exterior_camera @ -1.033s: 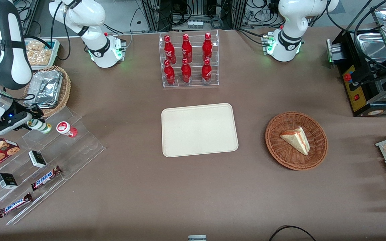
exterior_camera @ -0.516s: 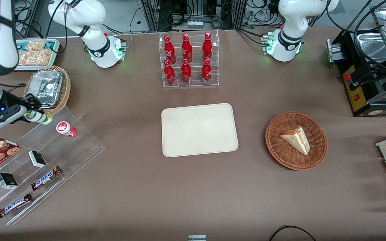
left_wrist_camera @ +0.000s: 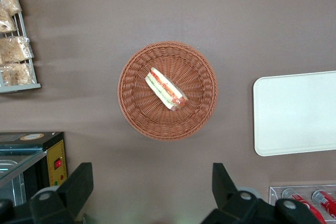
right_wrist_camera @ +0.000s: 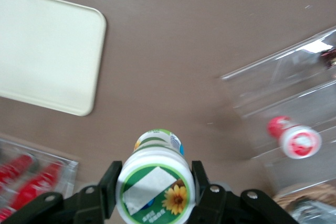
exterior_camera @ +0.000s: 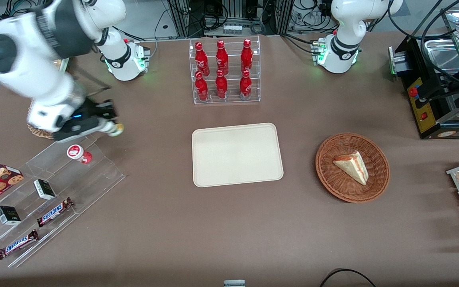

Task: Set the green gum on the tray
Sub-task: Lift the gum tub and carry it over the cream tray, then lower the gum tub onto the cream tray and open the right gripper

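The green gum [exterior_camera: 110, 129] [right_wrist_camera: 155, 182], a small green-and-white canister with a white lid, hangs in the air between the two black fingers of my gripper [exterior_camera: 108, 126] [right_wrist_camera: 155, 184], which is shut on it. It is held above the brown table, between the clear acrylic stepped stand [exterior_camera: 74, 167] and the beige tray [exterior_camera: 236, 154] [right_wrist_camera: 44, 51], farther from the front camera than the red-and-white canister [exterior_camera: 79, 153] [right_wrist_camera: 294, 139]. The tray lies flat at the table's middle with nothing on it.
A rack of red bottles [exterior_camera: 223, 71] stands farther from the front camera than the tray. A wicker basket with a sandwich [exterior_camera: 352, 167] lies toward the parked arm's end. The stand holds Snickers bars [exterior_camera: 54, 211] and small dark boxes [exterior_camera: 44, 189].
My gripper has lifted the green gum off the acrylic stand and carried it up and toward the tray. The arm swung over the foil pan basket. The red-and-white canister stayed put.
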